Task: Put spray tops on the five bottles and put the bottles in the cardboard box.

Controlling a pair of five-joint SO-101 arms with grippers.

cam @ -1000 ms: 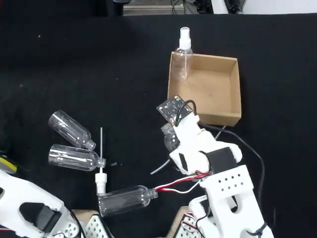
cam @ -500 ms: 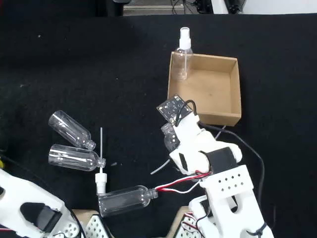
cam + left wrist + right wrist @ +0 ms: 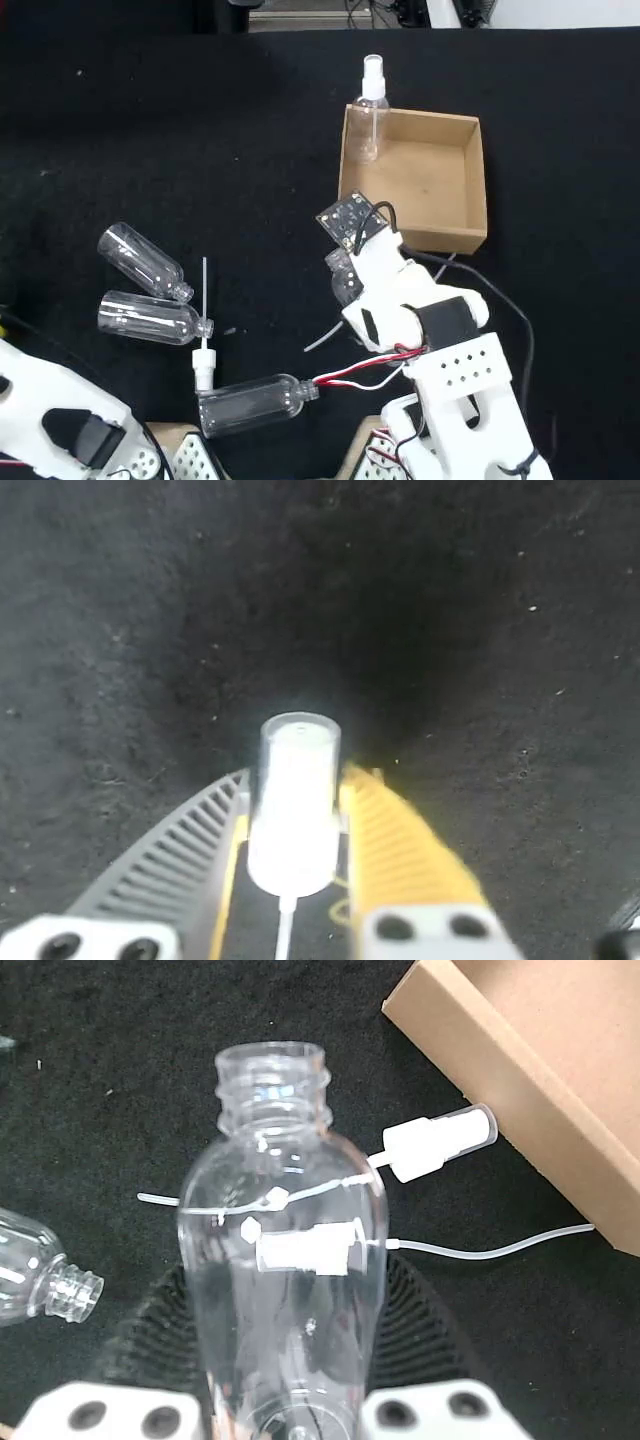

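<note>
**Assembly stage, one bottle of five finished.** The right hand (image 3: 290, 1300) is clamped on an open bottle (image 3: 285, 1190). It grips the lower body so that the threaded mouth stands free, presumably to receive a top. The left hand (image 3: 295, 815) is closed on a spray top (image 3: 297, 770), pinched between the grey and yellow fingers. The cap end points outward and the dip tube trails back toward the wrist, which looks more like a carrying hold than one for insertion.

The cardboard box (image 3: 476, 185) lies just beyond the right arm, and a capped bottle (image 3: 368, 125) stands in its far left corner. Three uncapped bottles (image 3: 150, 318) lie on the table (image 3: 200, 130) on the left arm's side, with one loose top (image 3: 204, 368) among them. Two more loose tops (image 3: 440, 1142) lie between the held bottle and the box.

Hidden: the held bottle's base sits within the hand, and the gripped top's tube runs out of frame. One of the two loose tops is seen through the clear bottle wall, so its exact position is uncertain.
</note>
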